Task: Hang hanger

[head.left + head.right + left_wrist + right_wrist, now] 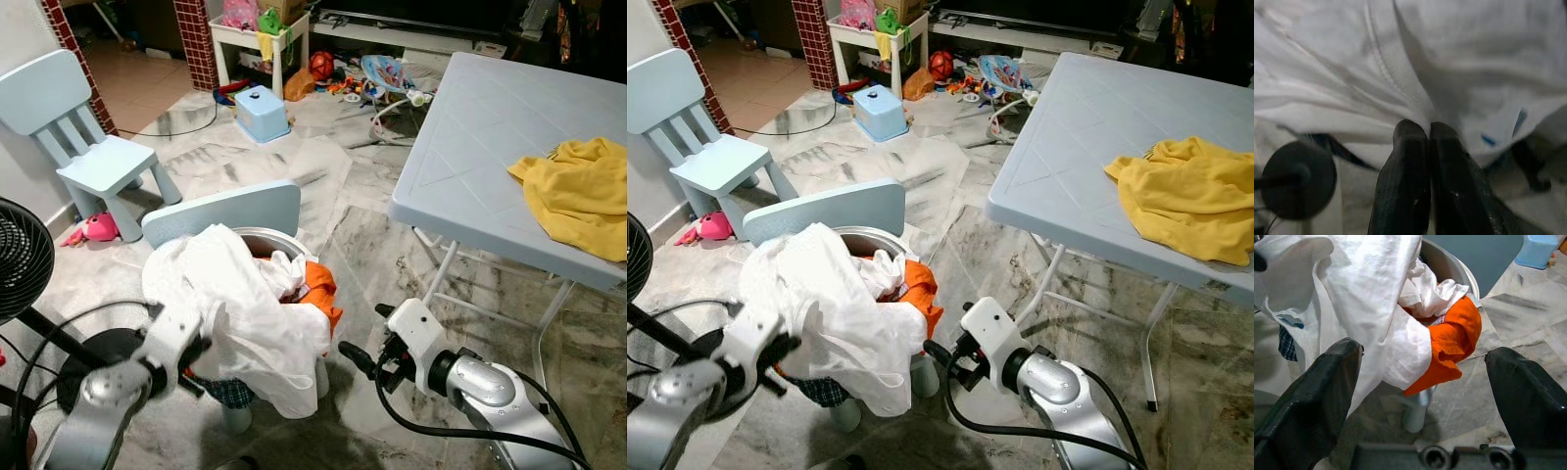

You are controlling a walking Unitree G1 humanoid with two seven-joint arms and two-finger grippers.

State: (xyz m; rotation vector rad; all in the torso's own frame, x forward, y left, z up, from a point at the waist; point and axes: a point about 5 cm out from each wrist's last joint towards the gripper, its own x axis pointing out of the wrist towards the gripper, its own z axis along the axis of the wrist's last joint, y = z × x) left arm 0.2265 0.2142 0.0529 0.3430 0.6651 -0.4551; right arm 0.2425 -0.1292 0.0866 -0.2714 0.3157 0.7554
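A white garment (245, 304) is heaped over a metal basin (265, 238) that rests on a small pale blue chair (225, 211). An orange cloth (318, 289) hangs over the basin's right rim, and a blue checked cloth (230, 392) pokes out below the white one. My left gripper (1428, 128) is at the heap's left side, shut on a fold of the white garment. My right gripper (367, 338) stands open low at the heap's right, a short way from the orange cloth (1454, 340), with nothing between its fingers (1317, 396).
A pale blue folding table (470, 127) with a yellow cloth (578, 191) stands on the right. A black fan (20, 259) is at the left edge, with a second blue chair (88, 147) behind it. A blue box (263, 113) and toys (321, 66) litter the marble floor farther back.
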